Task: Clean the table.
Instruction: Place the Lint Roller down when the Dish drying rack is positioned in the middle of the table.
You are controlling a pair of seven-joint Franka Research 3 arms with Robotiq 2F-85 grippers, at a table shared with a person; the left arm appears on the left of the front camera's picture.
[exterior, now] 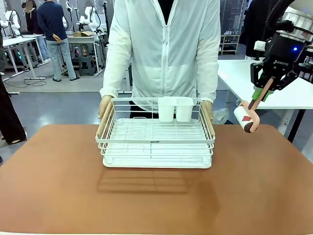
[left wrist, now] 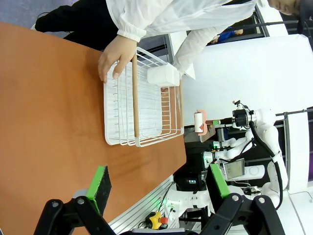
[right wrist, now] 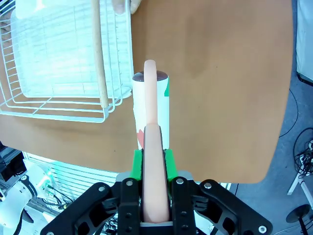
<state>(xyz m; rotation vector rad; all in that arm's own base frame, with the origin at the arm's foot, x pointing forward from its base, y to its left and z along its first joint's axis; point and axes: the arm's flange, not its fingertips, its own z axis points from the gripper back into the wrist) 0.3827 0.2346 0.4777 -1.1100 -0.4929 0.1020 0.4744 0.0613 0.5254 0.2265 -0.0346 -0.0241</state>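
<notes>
Right fingers pinch lint roller by its handle; left fingers spread. Risk: lowered to the bench, the roller ahead of the fingertips snags the adjacent wire rack.

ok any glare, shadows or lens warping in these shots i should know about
Front view: even light, sharp; the wire rack throws a soft shadow on the table toward the camera. Left wrist view: rolled sideways, the white table washed out. Right wrist view: the rack's tray glares pale, and the lint roller in the right gripper looms large near the lens.
</notes>
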